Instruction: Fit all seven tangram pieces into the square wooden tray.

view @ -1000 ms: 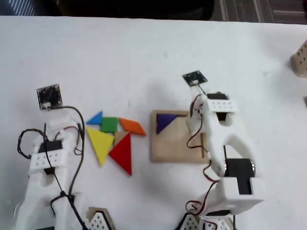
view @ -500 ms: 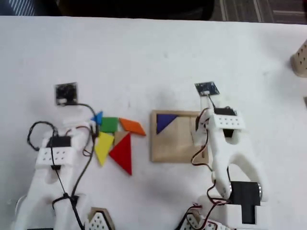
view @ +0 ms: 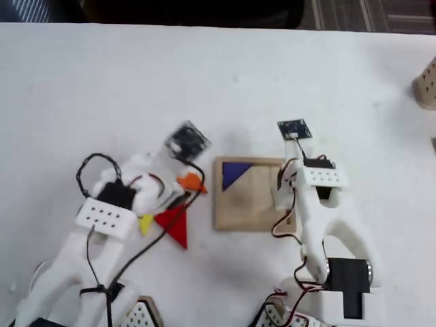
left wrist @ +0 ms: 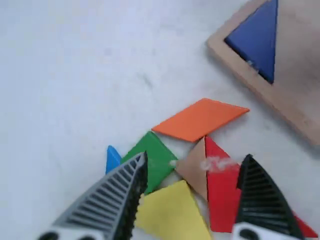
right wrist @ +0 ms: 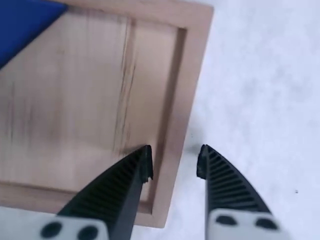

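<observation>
The square wooden tray (view: 248, 221) lies mid-table with a dark blue triangle (view: 235, 172) in its far left corner. Left of it is a cluster of loose pieces: an orange parallelogram (left wrist: 200, 119), green square (left wrist: 152, 160), small blue triangle (left wrist: 113, 159), yellow triangle (left wrist: 170, 212), red triangle (left wrist: 222, 195) and small tan triangle (left wrist: 192, 167). My left gripper (left wrist: 192, 167) hangs open over this cluster, above the tan triangle. In the high view the left arm hides most of these pieces. My right gripper (right wrist: 174, 160) is open, its fingers straddling the tray's right rim (right wrist: 172, 125).
A perforated wooden block (view: 426, 85) stands at the right edge of the white table. Wooden arm bases (view: 139, 313) sit at the front edge. Cables loop around both arms. Bare table lies behind the tray and pieces.
The left arm has swung right and forward over the loose pieces, now covering the blue, green and most of the yellow one. The right arm drew back slightly, then held at the tray's right rim.
</observation>
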